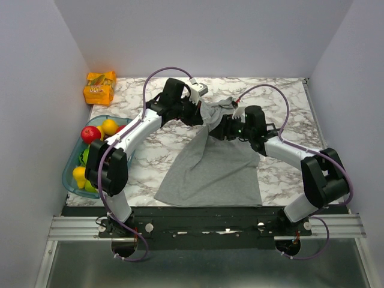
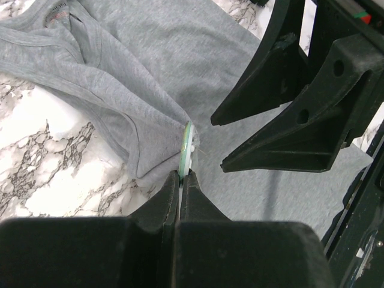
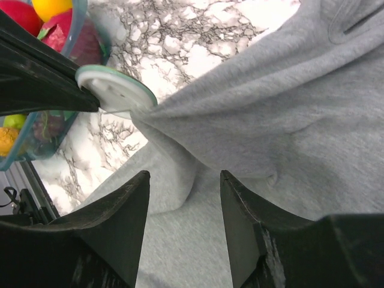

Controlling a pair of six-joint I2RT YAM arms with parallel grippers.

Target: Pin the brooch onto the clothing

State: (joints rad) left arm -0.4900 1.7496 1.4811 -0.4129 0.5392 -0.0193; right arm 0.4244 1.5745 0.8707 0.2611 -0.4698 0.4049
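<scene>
Well, from above, my left fingers [image 1: 193, 113] and my right fingers [image 1: 223, 129] meet over the upper part of the tank top [image 1: 210, 171], tips near each other. The shirt lies spread down the middle of the marble surface [image 1: 282, 102], and its hem reaches close to the near edge. Bare marble runs along its right side out to the wall. A narrower strip lies on its left, between the cloth and the fruit bowl [image 1: 65, 173] at the left edge. An orange packet [image 1: 99, 88] stands in the far-left corner, well apart from the cloth.

From my left wrist, my left fingers are pressed tight on the brooch [image 2: 188, 149], which I see edge-on as a thin pale-green rim standing upright. Grey cloth is gathered into a ridge that runs right up to the disc. My right fingers hang just beyond it on the right, spread wide, with air between them and the disc. Bare marble shows to the left of the armhole seam.

From my right wrist, my right fingers are held wide apart, gripping nothing, with cloth lying below the gap. The brooch shows its white back, clamped at its left rim by my left fingers. The cloth is drawn into a peak that touches its lower-right edge. Beyond it lie marble and then the bowl's rim.
</scene>
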